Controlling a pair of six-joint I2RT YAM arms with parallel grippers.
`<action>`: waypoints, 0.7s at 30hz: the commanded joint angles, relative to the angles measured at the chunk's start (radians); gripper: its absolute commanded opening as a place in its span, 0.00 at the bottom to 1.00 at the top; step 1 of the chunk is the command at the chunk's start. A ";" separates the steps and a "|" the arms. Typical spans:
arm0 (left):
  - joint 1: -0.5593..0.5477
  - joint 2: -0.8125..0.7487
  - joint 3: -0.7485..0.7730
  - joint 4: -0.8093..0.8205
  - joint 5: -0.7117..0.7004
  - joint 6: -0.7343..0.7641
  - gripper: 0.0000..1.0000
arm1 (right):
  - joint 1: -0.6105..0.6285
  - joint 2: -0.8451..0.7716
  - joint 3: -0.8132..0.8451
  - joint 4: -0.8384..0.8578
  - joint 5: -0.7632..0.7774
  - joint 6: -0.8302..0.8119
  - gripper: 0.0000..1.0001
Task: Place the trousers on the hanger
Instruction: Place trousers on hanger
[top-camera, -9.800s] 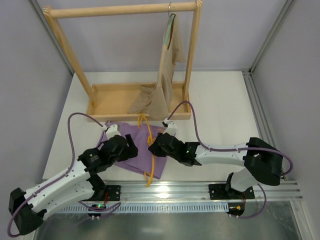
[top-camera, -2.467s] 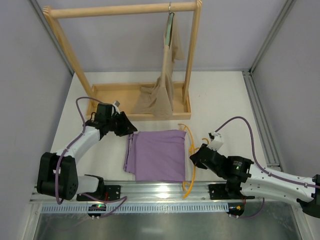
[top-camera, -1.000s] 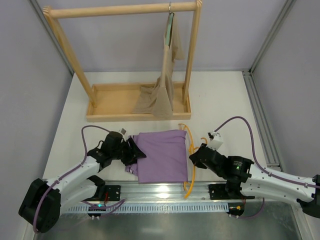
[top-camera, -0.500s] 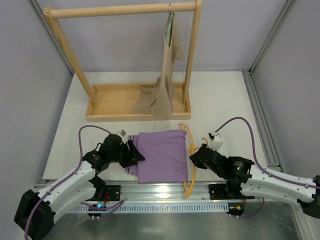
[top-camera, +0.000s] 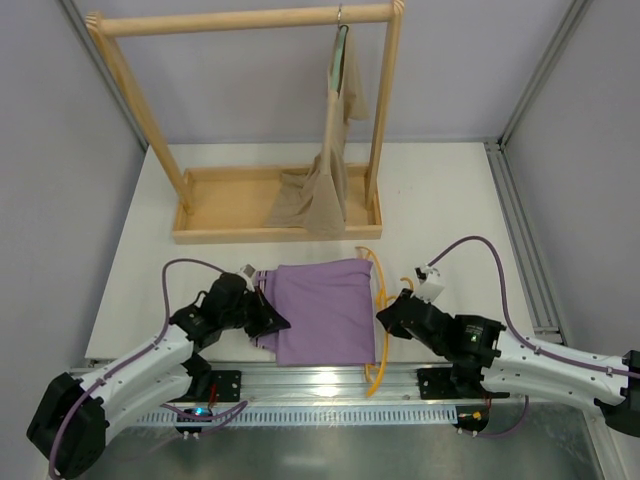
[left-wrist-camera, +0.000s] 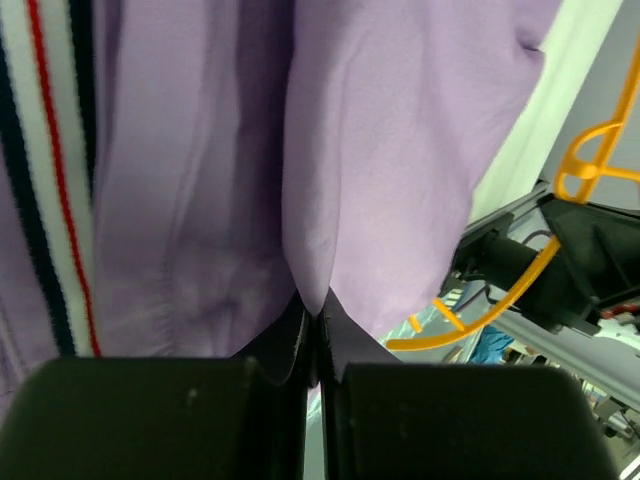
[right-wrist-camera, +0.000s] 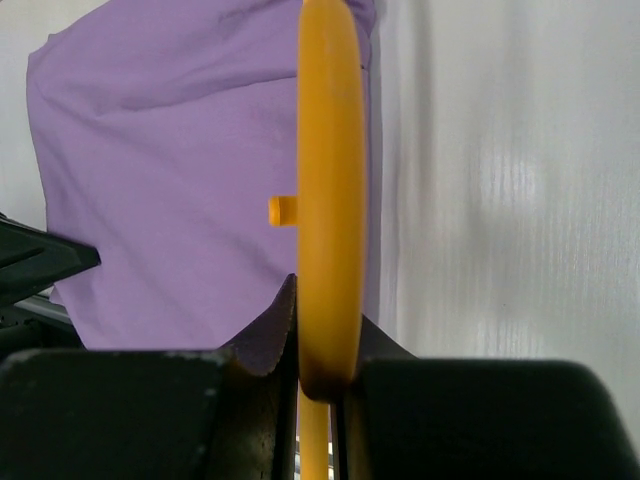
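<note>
The lilac trousers (top-camera: 322, 310) lie folded flat near the table's front edge, their striped waistband (left-wrist-camera: 45, 190) at the left in the left wrist view. My left gripper (top-camera: 272, 322) sits at the fold's near left edge, shut on a pinched ridge of the trousers (left-wrist-camera: 330, 200). The orange hanger (top-camera: 378, 318) lies along the trousers' right edge. My right gripper (top-camera: 385, 318) is shut on the hanger's bar (right-wrist-camera: 330, 210), which runs straight up between its fingers.
A wooden rack (top-camera: 240, 20) stands at the back on a tray base (top-camera: 225, 228). A beige garment (top-camera: 325, 180) hangs from a grey-green hanger (top-camera: 342, 50) on its right side. A metal rail (top-camera: 330, 380) runs along the near edge.
My left gripper has slid slightly nearer along the trousers' left edge and closed on a fold of fabric. The right gripper holds the hanger farther to the right.
</note>
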 joint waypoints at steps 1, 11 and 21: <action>-0.003 -0.020 0.093 0.013 0.007 -0.025 0.00 | 0.000 -0.009 -0.030 0.092 -0.010 0.023 0.04; -0.003 0.015 0.348 -0.217 -0.070 0.027 0.00 | 0.000 -0.046 -0.197 0.221 0.011 0.148 0.04; 0.150 0.018 0.523 -0.536 -0.256 0.220 0.00 | -0.001 -0.150 -0.297 0.090 0.061 0.300 0.04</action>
